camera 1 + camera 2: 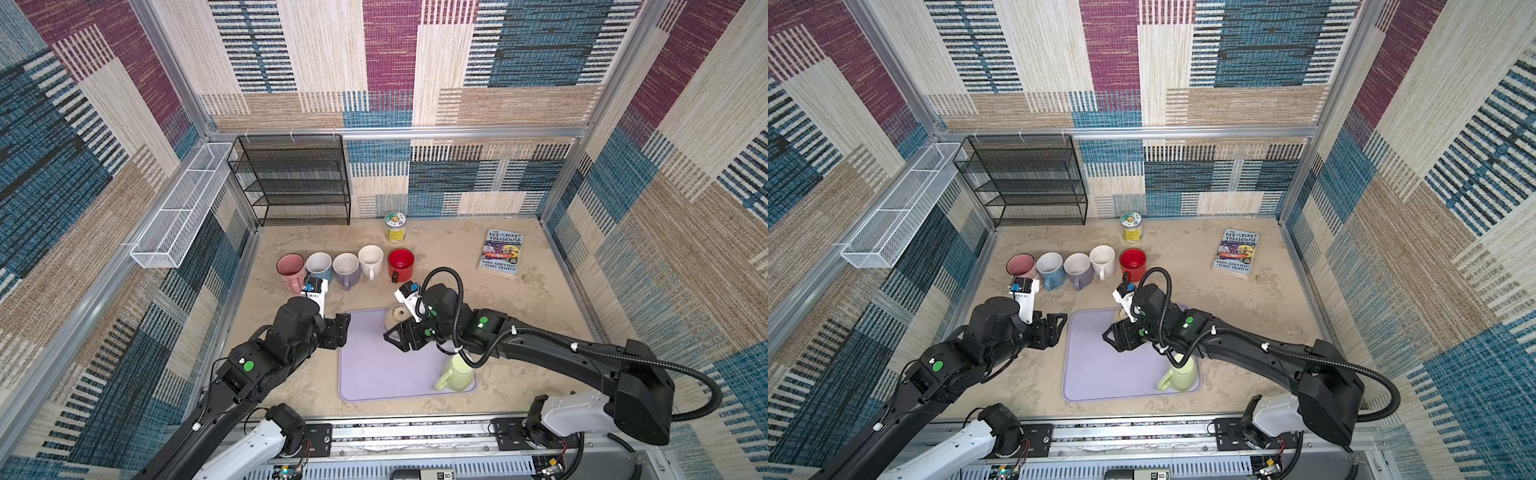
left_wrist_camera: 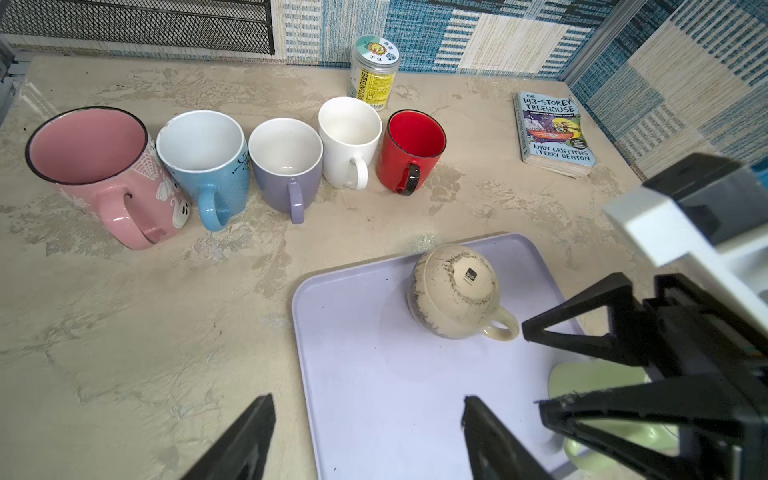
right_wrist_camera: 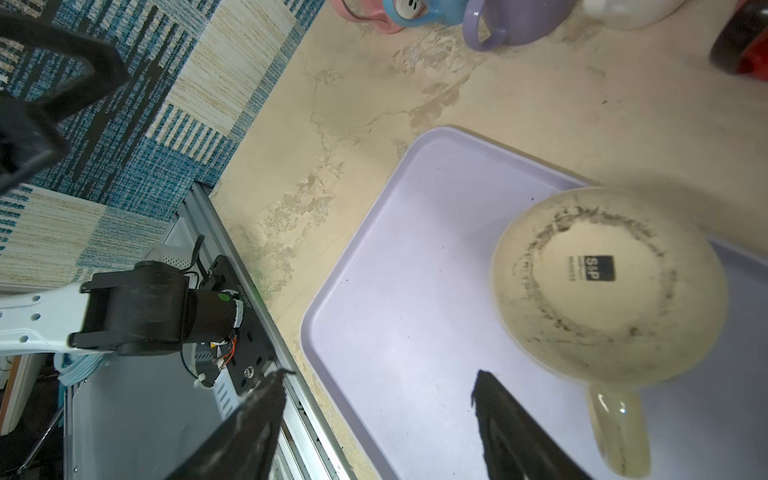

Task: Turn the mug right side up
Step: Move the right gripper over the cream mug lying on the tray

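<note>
Counter (image 1: 519,307): mottled beige, inside a patterned-wall enclosure. Lilac tray (image 1: 374,374) sits at front centre.

Beige mug (image 2: 455,291): on the tray near its far edge, upside down, base up with a square mark. Its handle points toward the right claw (image 2: 532,365).

Right claw: jaws apart, nothing between them. One tip is just beside the handle; contact cannot be told.

Left claw (image 1: 345,329): jaws apart, empty, at the tray's left edge.

Green mug (image 1: 457,372): tray's near right corner, partly hidden under the right arm.

Behind the tray stands an upright row: pink mug (image 1: 291,266), blue mug (image 1: 320,266), purple mug (image 1: 345,268), white mug (image 1: 370,259), red mug (image 1: 401,262). Jar (image 1: 395,226) and book (image 1: 500,254) are farther back.
</note>
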Controlling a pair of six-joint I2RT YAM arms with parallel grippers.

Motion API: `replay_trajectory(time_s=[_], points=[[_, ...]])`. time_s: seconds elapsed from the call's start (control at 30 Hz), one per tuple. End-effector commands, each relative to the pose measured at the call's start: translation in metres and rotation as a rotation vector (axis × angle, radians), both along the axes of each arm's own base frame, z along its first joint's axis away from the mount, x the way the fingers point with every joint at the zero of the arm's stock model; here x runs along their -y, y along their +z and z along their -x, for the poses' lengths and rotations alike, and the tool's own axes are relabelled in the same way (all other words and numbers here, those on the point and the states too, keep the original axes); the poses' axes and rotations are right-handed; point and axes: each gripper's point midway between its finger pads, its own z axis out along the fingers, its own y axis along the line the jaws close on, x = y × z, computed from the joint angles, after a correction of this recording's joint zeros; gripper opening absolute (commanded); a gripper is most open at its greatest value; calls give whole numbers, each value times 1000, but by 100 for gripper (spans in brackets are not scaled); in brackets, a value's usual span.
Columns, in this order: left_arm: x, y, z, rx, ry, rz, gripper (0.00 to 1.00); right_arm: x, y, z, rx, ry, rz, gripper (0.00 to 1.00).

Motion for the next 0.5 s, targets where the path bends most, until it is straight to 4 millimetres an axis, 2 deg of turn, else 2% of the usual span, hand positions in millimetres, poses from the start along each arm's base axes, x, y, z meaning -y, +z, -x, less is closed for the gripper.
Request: replay_trajectory(time_s=[0.0, 0.23, 0.47], points=[[3, -1, 1, 2, -27, -7, 76, 14, 4, -2, 33, -24, 65, 66], [5, -4, 1, -12, -38, -4, 76, 41, 8, -6, 64, -88, 188, 51], [2, -8, -1, -19, -18, -11, 76, 55, -5, -11, 47, -112, 335, 46]])
